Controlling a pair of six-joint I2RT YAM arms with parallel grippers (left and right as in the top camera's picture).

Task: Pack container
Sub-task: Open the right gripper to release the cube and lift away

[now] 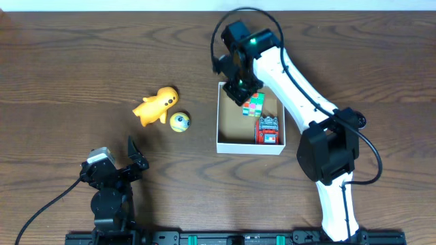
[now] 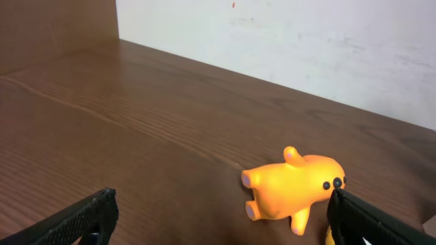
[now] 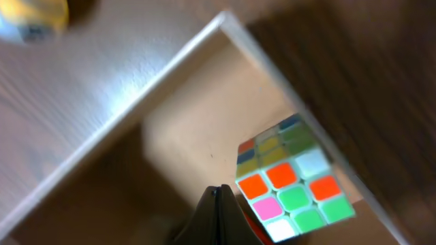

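Observation:
The container (image 1: 248, 148) is a shallow square box with white walls and a brown inside, right of the table's middle. In it lie a colour cube (image 1: 255, 105) and a red toy (image 1: 268, 131). My right gripper (image 1: 240, 90) hangs over the box's far left part. In the right wrist view my right gripper (image 3: 216, 203) is shut with nothing between its fingers, and the cube (image 3: 293, 182) lies just to its right, inside the container wall (image 3: 129, 129). My left gripper (image 1: 135, 155) stands open near the front edge. An orange toy animal (image 2: 291, 191) lies ahead of its fingers (image 2: 83, 218).
The orange toy animal (image 1: 156, 106) and a small yellow ball with a blue eye (image 1: 179, 122) lie on the wood left of the container. The ball (image 3: 33, 16) also shows blurred in the right wrist view. A white wall (image 2: 306, 47) stands behind the table.

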